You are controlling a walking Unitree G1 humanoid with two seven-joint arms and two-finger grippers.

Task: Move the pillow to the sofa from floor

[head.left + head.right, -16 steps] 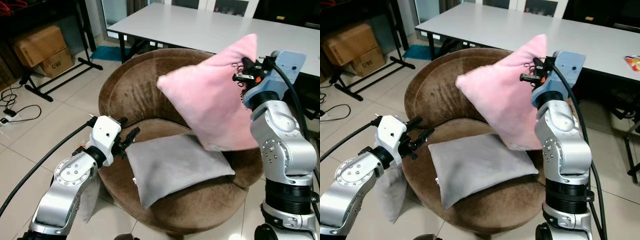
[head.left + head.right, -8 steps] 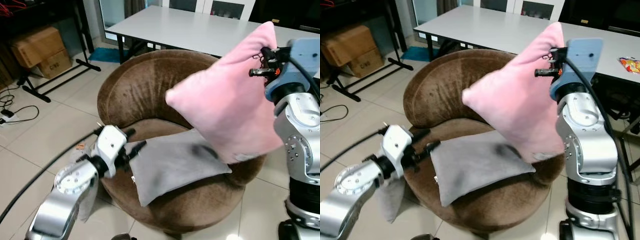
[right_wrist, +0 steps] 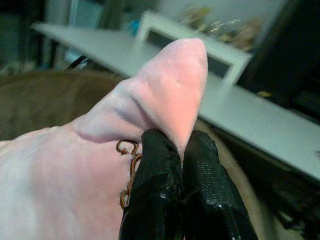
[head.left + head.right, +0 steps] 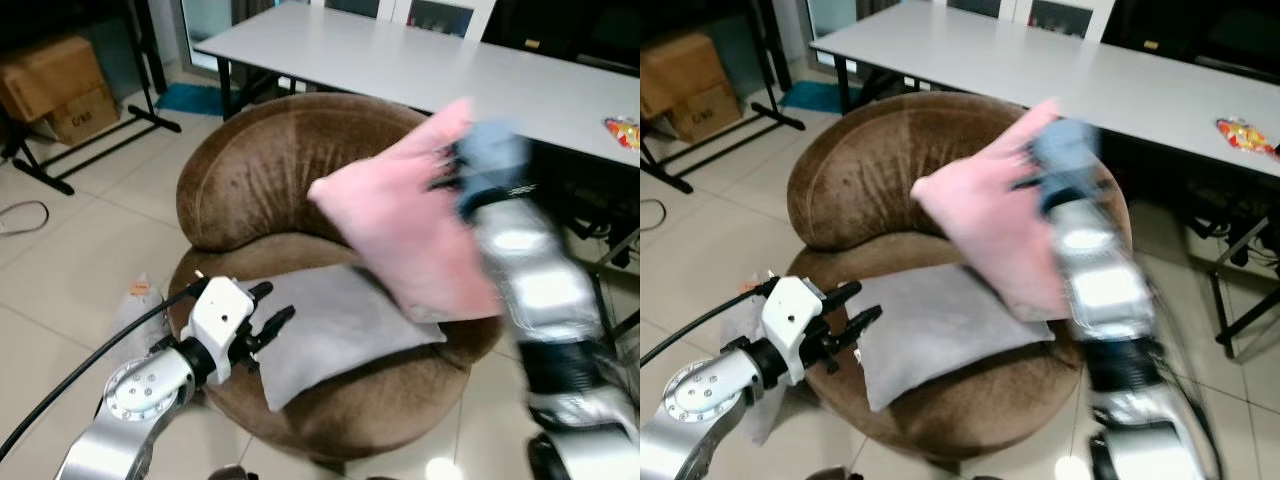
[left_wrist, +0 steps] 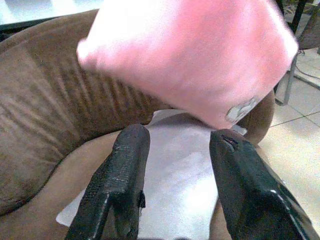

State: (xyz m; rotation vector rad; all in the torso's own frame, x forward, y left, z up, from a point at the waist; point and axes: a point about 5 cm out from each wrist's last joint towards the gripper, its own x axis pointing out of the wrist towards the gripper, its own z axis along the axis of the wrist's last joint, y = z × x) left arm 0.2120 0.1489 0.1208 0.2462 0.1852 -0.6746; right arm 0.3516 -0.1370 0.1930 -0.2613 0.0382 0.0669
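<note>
— Hanging by one corner, that pink pillow (image 4: 410,235) is well off the floor and over the brown sofa (image 4: 240,180). See how the right tool (image 3: 182,165) has it? Both black fingers are pinched tight on the top corner, with the fabric bunched between them.

— Why the corner and not the middle?

— My guess is a soft pillow gives the thin fingers nothing else to bite on. Held that way it dangles tilted, lower edge just above the seat, so it can be lowered without the arm reaching deep into the sofa. The right arm is blurred in both head views, so I'd say it is in motion.

— And the grey one?

— A grey pillow (image 4: 940,325) lies flat on the seat cushion, its near left corner out toward the seat's edge. The pink one hangs above its far right part.

— What's the left arm for?

— The left tool (image 5: 177,167) sits low at the near left of the sofa, fingers spread apart and holding nothing, pointed across the grey pillow. I'd judge it is simply keeping out of the way.

— That long white bench (image 4: 400,65) behind?

— Far side of the sofa, not part of this.
</note>
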